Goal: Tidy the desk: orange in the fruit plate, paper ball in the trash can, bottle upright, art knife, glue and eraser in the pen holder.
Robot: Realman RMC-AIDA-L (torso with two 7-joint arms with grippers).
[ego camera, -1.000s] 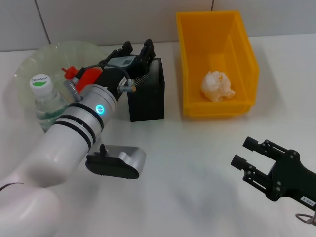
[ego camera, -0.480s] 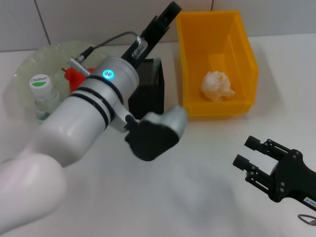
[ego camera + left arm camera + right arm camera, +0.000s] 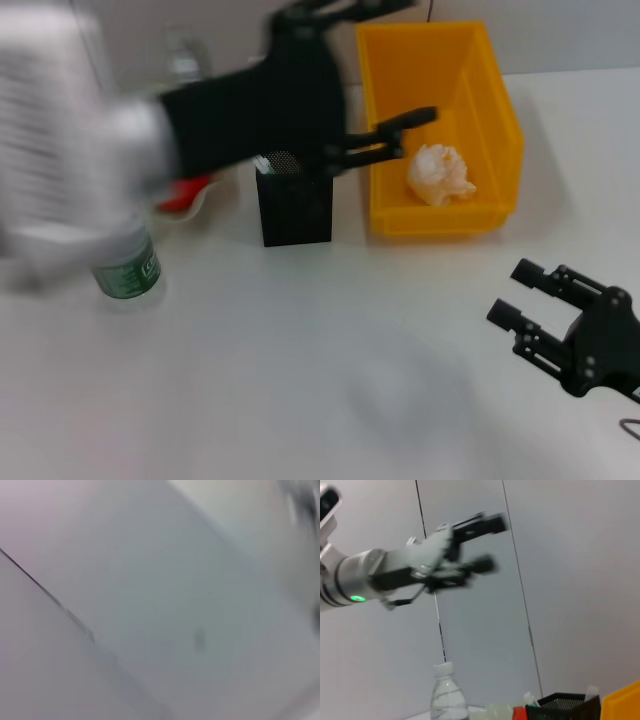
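Note:
My left gripper is open and empty, raised high above the pen holder, and its arm is a blur. It also shows in the right wrist view. The black mesh pen holder has a white tip showing at its rim. The paper ball lies in the yellow trash can. The bottle stands upright at the left, with its top hidden by the arm. A red object shows partly under the arm. The fruit plate is mostly hidden. My right gripper is open and empty over the table at the front right. The art knife and eraser are not visible.
The white table stretches in front of the pen holder and trash can. A grey panelled wall stands behind. The right wrist view also shows the bottle, the pen holder and a corner of the trash can.
My left arm has swung up and away from the pen holder, toward the head camera. My right gripper has shifted slightly to the right.

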